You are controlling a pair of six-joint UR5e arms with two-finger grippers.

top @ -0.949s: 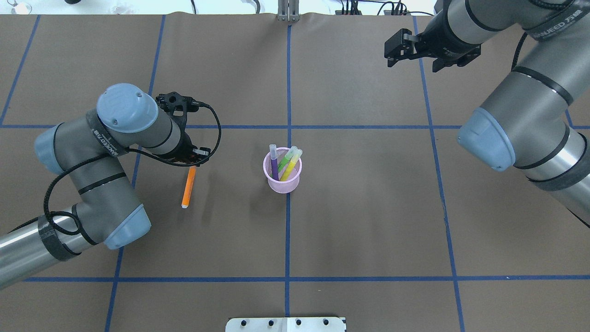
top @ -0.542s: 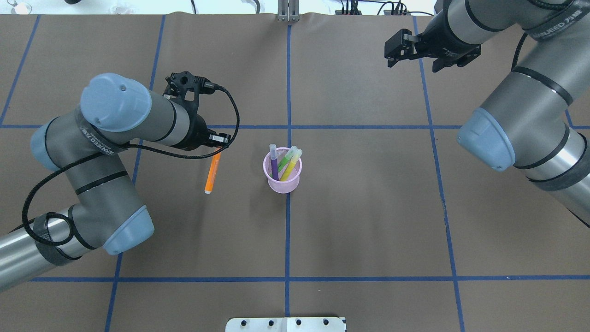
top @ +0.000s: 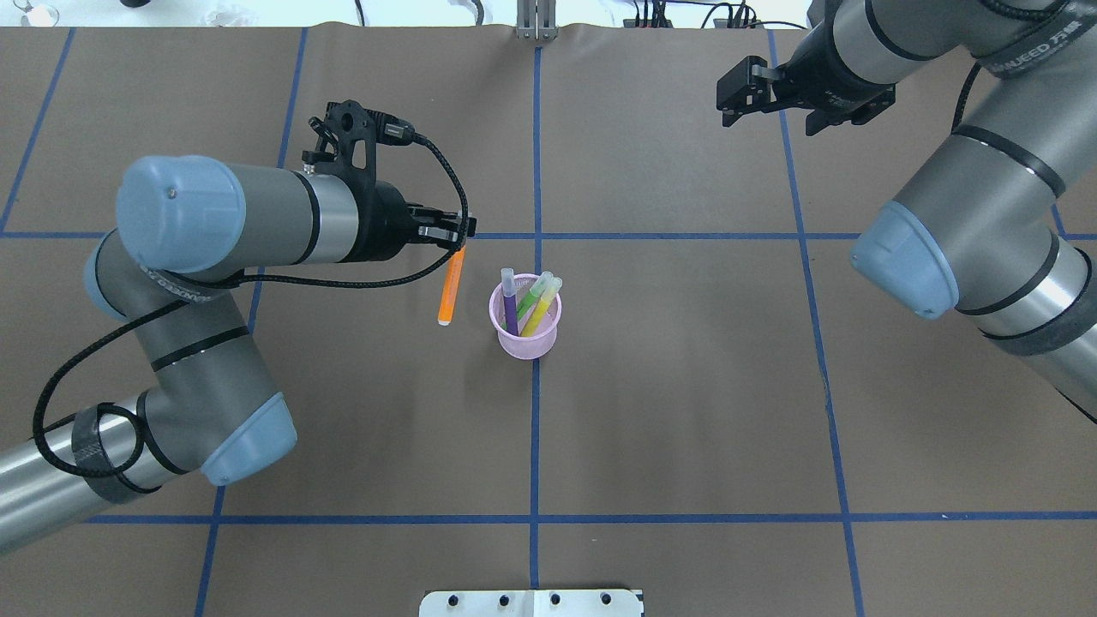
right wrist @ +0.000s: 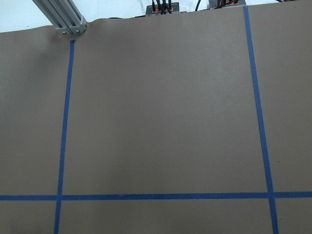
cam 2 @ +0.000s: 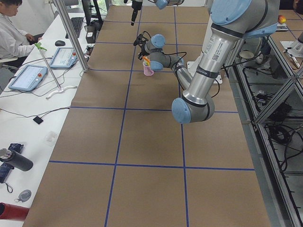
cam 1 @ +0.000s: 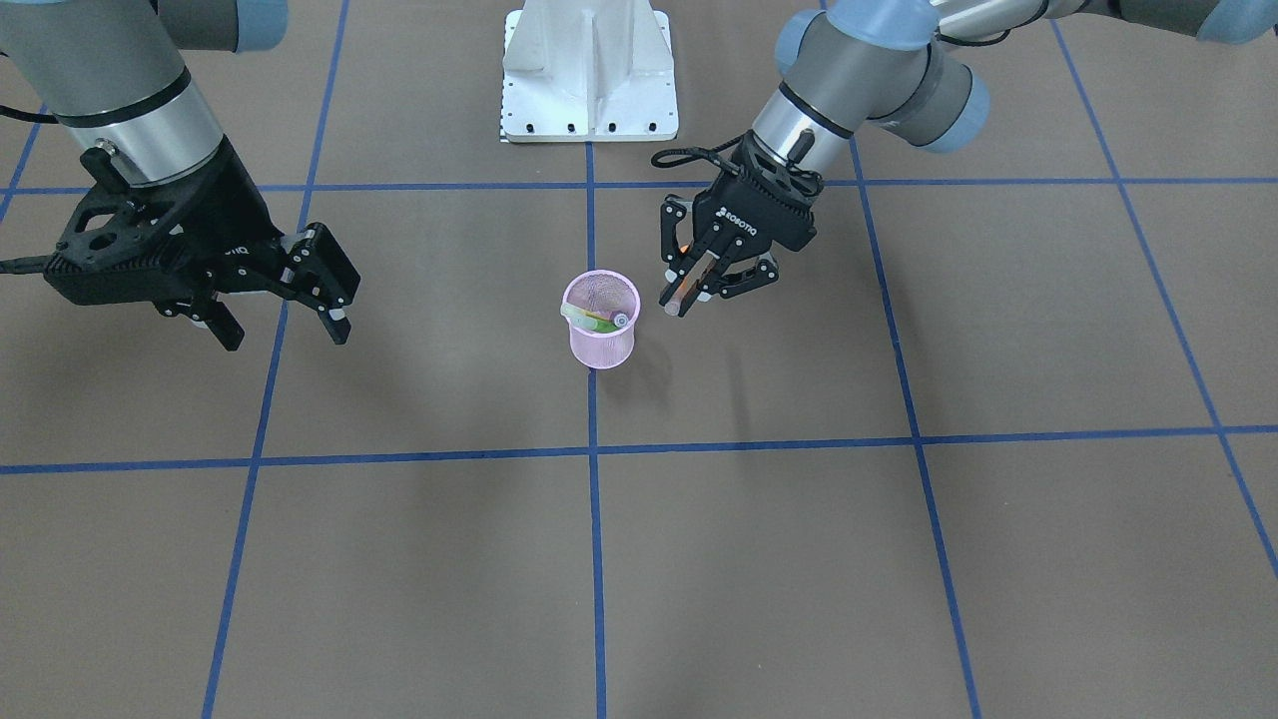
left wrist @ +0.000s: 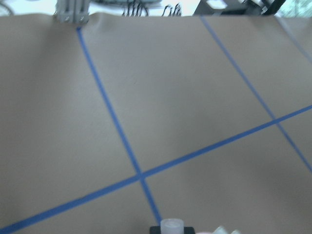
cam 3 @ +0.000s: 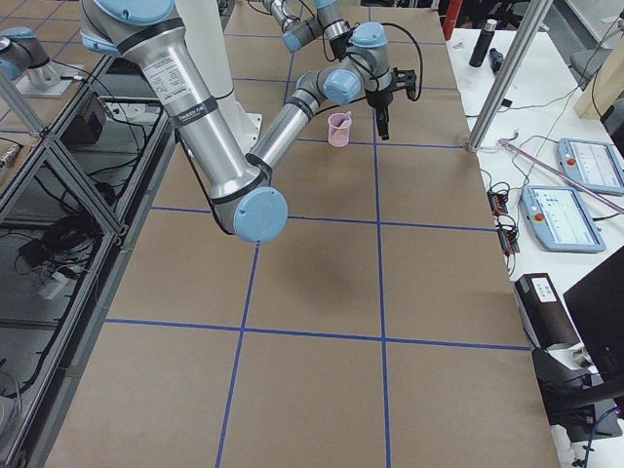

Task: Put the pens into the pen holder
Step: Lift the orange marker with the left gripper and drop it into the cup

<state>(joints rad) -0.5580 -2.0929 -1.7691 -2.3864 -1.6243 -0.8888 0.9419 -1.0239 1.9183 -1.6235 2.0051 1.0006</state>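
**Last pen on its way.** Seen from overhead, the left gripper (top: 458, 240) holds the orange pen (top: 449, 290) by its upper end, fingers pinched narrowly around it. The pen hangs just beside the pen holder (top: 524, 344) and is not yet over its mouth. The pink mesh cup stands on the table (top: 686, 386) at the middle blue line. The purple pen (top: 510, 306), green pen (top: 530, 299) and yellow pen (top: 540, 314) already lean inside it. Three of the four appear collected; what seems left is to carry the orange one over the rim and let it drop. Far to the right, the right gripper (top: 765, 116) hovers empty with its fingers spread wide, well apart from the cup. In the front-facing view, "ROBOTIQ" reads in white on the left gripper's body. White lettering on the arms' black bands is too small to read with confidence.
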